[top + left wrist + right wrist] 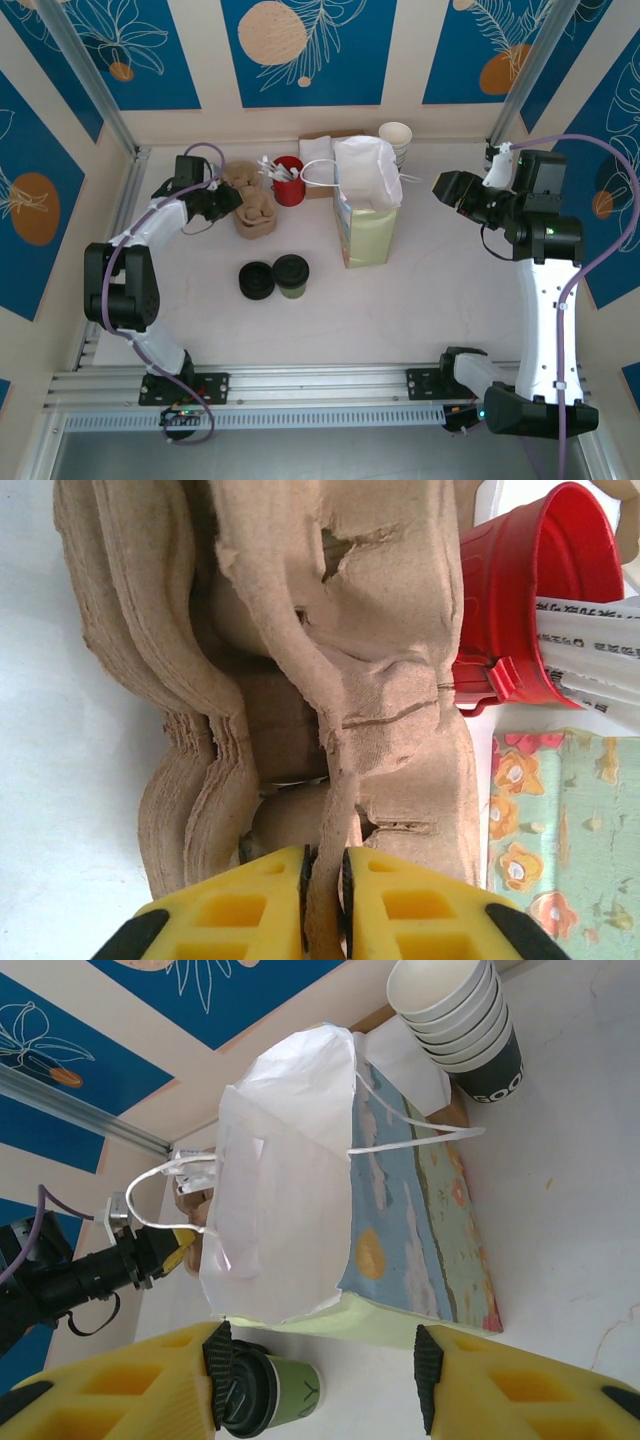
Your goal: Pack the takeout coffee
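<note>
left tool (325, 870) clamped on pulp cup carrier (380, 680) wall; right tool (320, 1362) apart, empty; takeout coffee (291, 276) on surface (430, 300).

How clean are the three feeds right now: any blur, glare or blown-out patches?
Top external: evenly lit and sharp, with faint shadows by the paper bag. Left wrist: pulp cup carriers crisp, left gripper's fingers soft-edged, table washed out white. Right wrist: the bag's white liner near overexposed, right gripper's fingers blurred in the foreground.
</note>
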Available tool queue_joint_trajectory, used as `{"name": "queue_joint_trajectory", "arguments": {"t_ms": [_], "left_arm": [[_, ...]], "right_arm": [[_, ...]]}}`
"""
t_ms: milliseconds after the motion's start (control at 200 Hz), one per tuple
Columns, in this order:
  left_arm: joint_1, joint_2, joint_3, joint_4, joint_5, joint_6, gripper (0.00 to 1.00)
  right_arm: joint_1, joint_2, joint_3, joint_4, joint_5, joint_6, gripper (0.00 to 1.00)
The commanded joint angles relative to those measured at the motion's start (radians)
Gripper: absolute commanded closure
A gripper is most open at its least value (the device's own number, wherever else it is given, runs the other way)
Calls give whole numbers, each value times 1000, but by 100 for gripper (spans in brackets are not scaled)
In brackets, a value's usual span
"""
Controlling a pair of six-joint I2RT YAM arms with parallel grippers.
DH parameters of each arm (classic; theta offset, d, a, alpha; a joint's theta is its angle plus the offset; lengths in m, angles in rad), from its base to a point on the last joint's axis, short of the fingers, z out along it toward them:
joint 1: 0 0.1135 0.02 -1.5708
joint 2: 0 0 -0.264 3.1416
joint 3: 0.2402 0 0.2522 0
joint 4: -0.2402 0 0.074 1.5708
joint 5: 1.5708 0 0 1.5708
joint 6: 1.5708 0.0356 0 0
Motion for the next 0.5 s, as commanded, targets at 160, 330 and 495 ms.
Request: {"name": "queue_joint_trajectory", "arguments": {"t_ms": [160, 330, 495], "left_arm": [[8, -37, 131, -36, 43, 16, 91], [8, -116, 202, -168, -51, 64, 91], [8, -228, 249, -285, -137, 97, 90]], "right_arm": [[-11, 4, 45, -6, -46, -6, 47], [-13, -2, 67, 6, -74, 4, 47], [-11, -12, 68, 66, -155, 29, 47]]}}
